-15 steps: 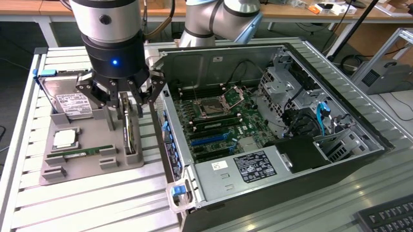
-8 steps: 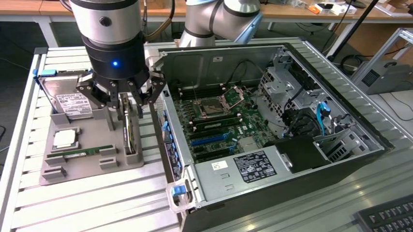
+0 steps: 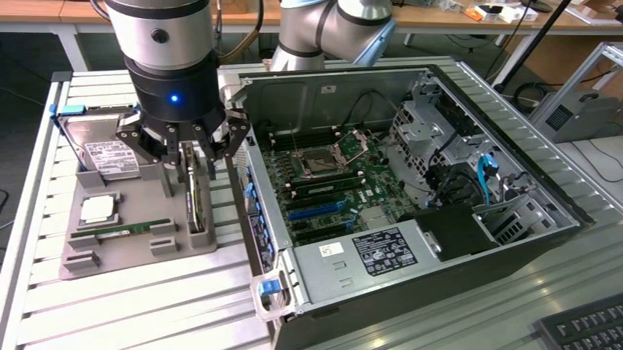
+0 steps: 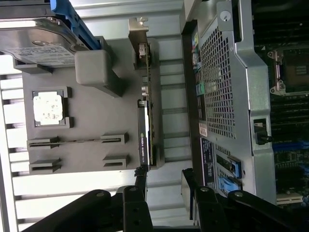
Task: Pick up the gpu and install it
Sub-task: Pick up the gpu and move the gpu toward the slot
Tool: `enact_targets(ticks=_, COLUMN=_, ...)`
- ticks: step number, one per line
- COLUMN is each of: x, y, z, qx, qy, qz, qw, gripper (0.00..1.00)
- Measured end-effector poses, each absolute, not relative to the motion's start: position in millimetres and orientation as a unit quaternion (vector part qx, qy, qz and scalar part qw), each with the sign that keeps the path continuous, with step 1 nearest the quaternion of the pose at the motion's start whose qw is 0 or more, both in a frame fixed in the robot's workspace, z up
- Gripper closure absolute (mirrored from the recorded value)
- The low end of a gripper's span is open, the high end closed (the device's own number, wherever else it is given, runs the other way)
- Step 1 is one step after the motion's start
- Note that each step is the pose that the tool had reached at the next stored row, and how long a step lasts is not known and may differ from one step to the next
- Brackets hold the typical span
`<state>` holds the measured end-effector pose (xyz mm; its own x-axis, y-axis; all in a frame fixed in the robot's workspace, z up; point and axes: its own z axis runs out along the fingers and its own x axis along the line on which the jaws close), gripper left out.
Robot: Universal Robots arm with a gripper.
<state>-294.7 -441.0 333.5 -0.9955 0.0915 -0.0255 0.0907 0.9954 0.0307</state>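
**Item: gpu** [image 3: 198, 198]. Thin rectangular card standing on edge in a slot on the 3 o'clock side of a matte grey moulded fixture [image 3: 144, 191] in the exterior view. It has a green board, a black cooler and a bright metal end bracket.

**Gripper** [image 3: 191, 162]. Black jointed fingers [image 4: 140, 180], partly open directly over the card's upper edge, clasping nothing.

**Same fixture.** Silver hard drive [image 3: 101, 149] at 11 o'clock, square processor [image 3: 98, 209] at 9, slim memory stick [image 3: 127, 231] at 7.

**Open tower case** [image 3: 311, 95]. Grey sheet steel, one panel perforated, at the fixture's 3 o'clock.
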Motion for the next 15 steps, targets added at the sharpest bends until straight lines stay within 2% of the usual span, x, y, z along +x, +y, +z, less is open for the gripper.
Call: enact_targets(ticks=15, x=-294.7, y=-441.0, z=328.3, qx=0.046, qy=0.999, qz=0.015, qw=0.013, gripper=0.58)
